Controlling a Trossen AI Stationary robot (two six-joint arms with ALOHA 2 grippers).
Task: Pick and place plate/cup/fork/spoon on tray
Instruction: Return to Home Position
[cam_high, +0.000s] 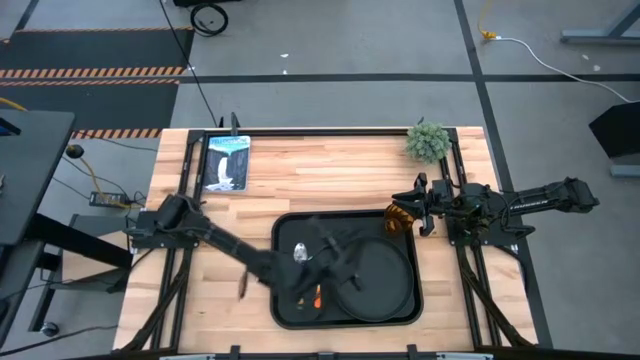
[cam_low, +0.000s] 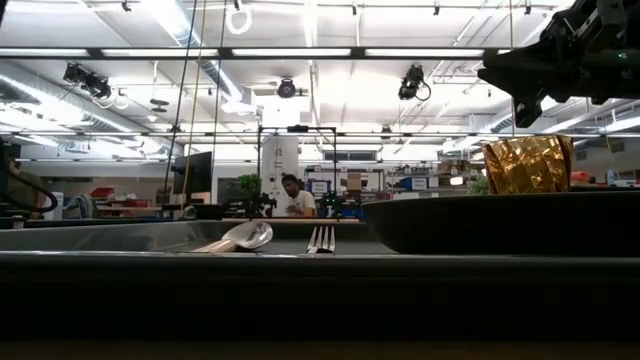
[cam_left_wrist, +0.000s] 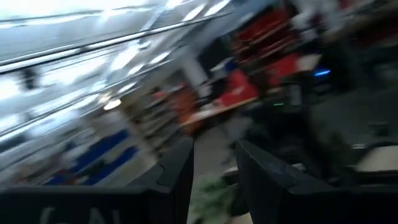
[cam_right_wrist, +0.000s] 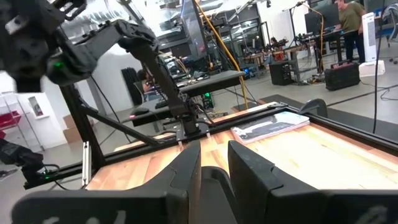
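- Wooden tabletop (cam_high: 330, 175) from above: the black tray (cam_high: 285, 300) carries the plate (cam_high: 385, 285), the spoon (cam_high: 300, 252) and the fork (cam_high: 318, 297). The left gripper (cam_high: 325, 240), blurred, hovers over the tray; the right gripper (cam_high: 412, 212) sits at the tray's far right corner by the cup (cam_high: 399, 219).
- Low view: spoon (cam_low: 243, 237) and fork (cam_low: 321, 238) lie side by side, the cup (cam_low: 528, 164) beyond the plate (cam_low: 500, 222).
- Left wrist: its fingers (cam_left_wrist: 177, 180) stand apart, holding nothing.
- Right wrist: its fingers (cam_right_wrist: 189, 168) stand slightly apart; they hold nothing.
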